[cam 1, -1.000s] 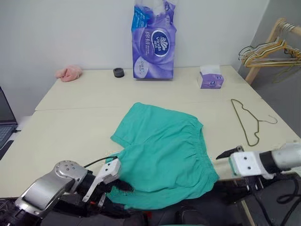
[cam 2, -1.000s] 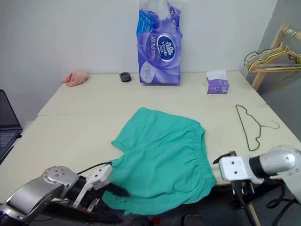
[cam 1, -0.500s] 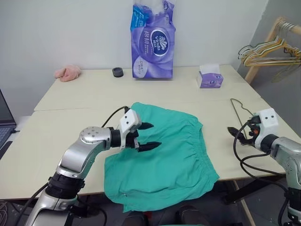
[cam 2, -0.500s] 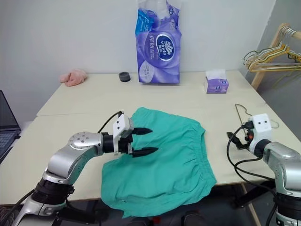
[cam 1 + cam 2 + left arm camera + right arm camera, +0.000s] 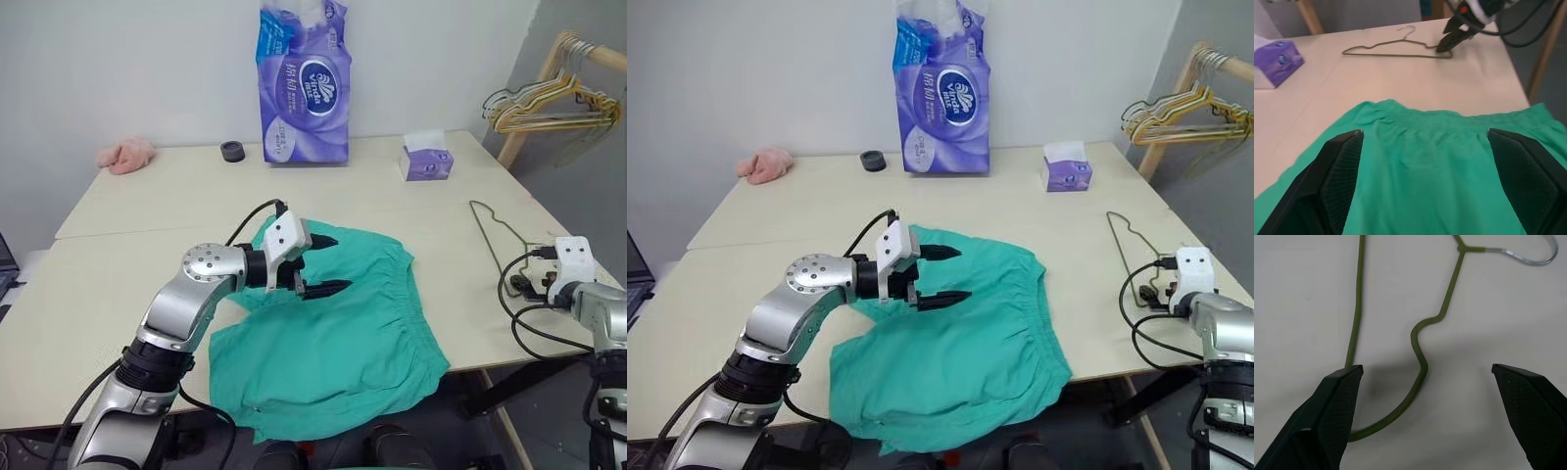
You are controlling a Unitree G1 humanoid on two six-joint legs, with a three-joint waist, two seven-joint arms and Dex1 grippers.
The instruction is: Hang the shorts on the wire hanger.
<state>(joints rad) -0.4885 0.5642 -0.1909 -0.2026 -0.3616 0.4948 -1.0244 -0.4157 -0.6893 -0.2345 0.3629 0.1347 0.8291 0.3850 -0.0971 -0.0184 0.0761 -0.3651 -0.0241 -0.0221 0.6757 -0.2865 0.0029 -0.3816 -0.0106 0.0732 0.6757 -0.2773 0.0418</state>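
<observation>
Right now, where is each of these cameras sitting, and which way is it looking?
Left eye and right eye: on the head, looking down over the table; both arms show, the left gripper above the shorts.
Left wrist: on the left arm, looking along its open fingers across the shorts toward the hanger and the right gripper.
Right wrist: on the right arm, looking down between open fingers at the hanger.
Shared: the hanger appears in every view.

Head pair overlooks the table (image 5: 118, 264); wrist cameras hover close above.
</observation>
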